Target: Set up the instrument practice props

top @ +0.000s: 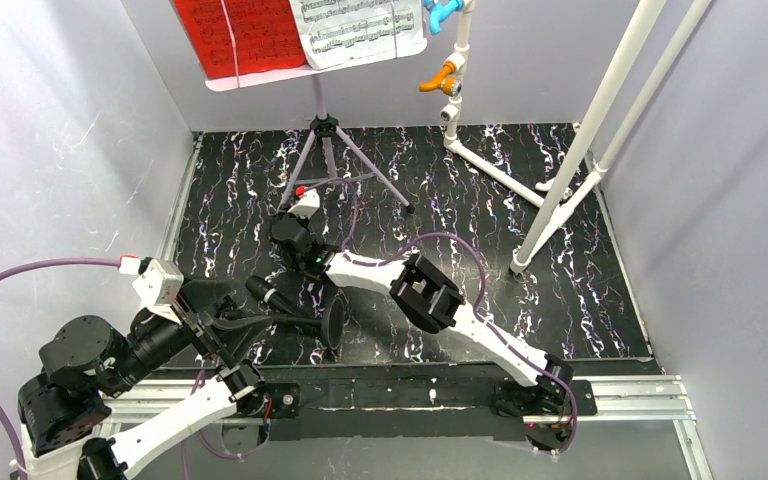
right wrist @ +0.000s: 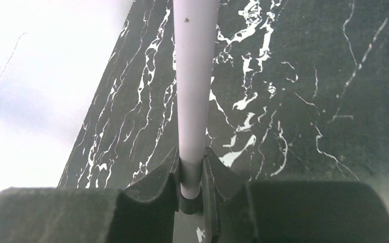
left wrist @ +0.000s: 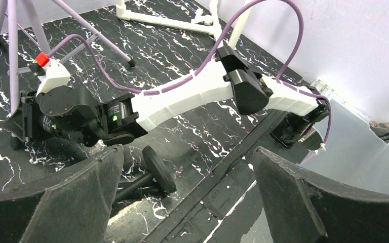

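Observation:
The lilac music stand (top: 326,127) stands on its tripod at the back of the mat, with a red page (top: 235,35) and a white page (top: 360,28) on its desk. My right gripper (top: 285,218) is shut on the stand's front-left leg (right wrist: 195,76), which runs up between the jaws (right wrist: 191,169). The black microphone (top: 265,290) lies on its side near the front edge, its round base (top: 333,322) on edge. My left gripper (top: 232,312) hangs open well above the mat. In the left wrist view the base (left wrist: 158,169) lies near the left finger (left wrist: 81,202).
A white pipe frame (top: 580,150) with an orange tap (top: 440,78) and a blue tap (top: 443,12) fills the back right. Grey walls close three sides. My right arm (left wrist: 182,96) stretches across the marbled mat (top: 560,280). A metal rail (top: 620,395) runs along the front.

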`<action>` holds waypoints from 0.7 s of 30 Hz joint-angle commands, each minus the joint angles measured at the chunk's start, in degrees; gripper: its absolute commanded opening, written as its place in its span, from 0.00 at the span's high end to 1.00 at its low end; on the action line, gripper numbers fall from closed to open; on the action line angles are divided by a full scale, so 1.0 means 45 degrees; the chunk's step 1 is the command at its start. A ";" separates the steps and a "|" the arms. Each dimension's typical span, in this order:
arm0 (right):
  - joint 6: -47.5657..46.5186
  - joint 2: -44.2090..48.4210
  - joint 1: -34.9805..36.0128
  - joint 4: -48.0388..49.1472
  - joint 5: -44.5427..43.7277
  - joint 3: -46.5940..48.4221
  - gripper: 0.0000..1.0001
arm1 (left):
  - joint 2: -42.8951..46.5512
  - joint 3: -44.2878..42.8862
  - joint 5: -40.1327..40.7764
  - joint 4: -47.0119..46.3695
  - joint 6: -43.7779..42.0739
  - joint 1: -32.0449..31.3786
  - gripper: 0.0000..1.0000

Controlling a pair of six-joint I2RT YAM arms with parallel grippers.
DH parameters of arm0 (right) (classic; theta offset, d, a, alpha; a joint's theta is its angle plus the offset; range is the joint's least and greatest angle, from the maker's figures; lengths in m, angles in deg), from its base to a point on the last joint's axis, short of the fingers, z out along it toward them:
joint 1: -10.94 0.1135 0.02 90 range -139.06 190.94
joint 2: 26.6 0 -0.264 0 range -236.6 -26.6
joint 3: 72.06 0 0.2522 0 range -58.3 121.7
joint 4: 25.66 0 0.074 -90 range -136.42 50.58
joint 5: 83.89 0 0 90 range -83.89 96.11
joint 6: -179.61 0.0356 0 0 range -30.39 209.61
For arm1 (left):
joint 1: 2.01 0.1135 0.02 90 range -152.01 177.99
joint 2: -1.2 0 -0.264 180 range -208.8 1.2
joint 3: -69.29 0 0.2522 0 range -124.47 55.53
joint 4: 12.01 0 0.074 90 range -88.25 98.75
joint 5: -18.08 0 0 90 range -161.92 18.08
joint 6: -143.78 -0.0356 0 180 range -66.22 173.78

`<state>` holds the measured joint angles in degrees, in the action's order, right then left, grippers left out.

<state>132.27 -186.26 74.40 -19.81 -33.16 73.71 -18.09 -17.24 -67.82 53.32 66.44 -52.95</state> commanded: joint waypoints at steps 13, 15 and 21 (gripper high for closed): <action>-0.3238 0.1781 -0.0176 0.0760 0.2116 -0.2383 0.18 | -0.0549 0.0137 0.0153 -0.0056 -0.0039 0.0014 0.02; -0.3710 0.2572 -0.0206 0.0552 0.2457 -0.3038 0.13 | -0.0584 0.0119 0.0228 -0.0086 -0.0031 0.0029 0.02; -0.5331 0.5274 -0.0307 -0.1317 0.3752 -0.5438 0.03 | -0.0699 0.0251 0.0484 -0.0267 0.0101 0.0025 0.00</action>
<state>115.24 -173.64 73.54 -20.88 -20.74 55.26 -19.62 -16.94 -67.38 53.21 66.44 -52.95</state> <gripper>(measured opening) 0.941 0.994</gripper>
